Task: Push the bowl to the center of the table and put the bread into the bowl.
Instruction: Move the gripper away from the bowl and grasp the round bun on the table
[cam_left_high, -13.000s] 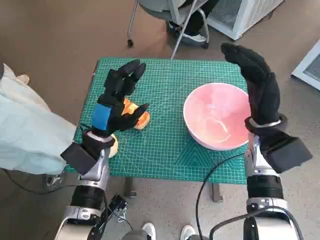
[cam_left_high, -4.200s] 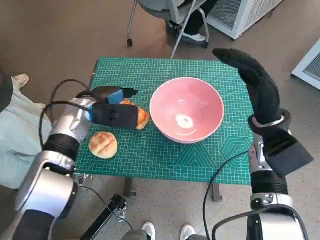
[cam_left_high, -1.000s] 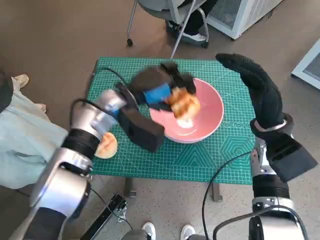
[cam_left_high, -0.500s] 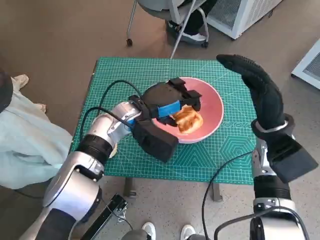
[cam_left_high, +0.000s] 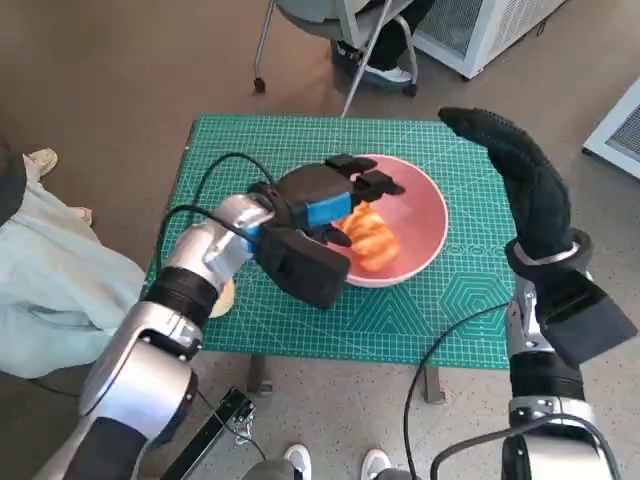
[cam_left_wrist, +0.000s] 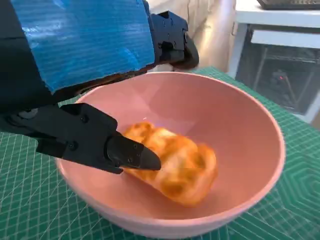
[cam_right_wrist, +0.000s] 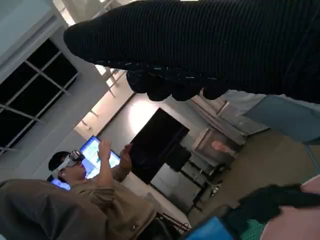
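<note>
Bread lies inside the pink bowl, against its inner wall. Left hand hovers over the bowl's rim, fingers spread, holding nothing (one fingertip beside the bread). Right hand stands raised beside the bowl, fingers extended together, empty.

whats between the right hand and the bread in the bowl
In the head view, only the pink bowl's far wall and rim, then bare green mat, lie between the right robot hand and the bread.
</note>
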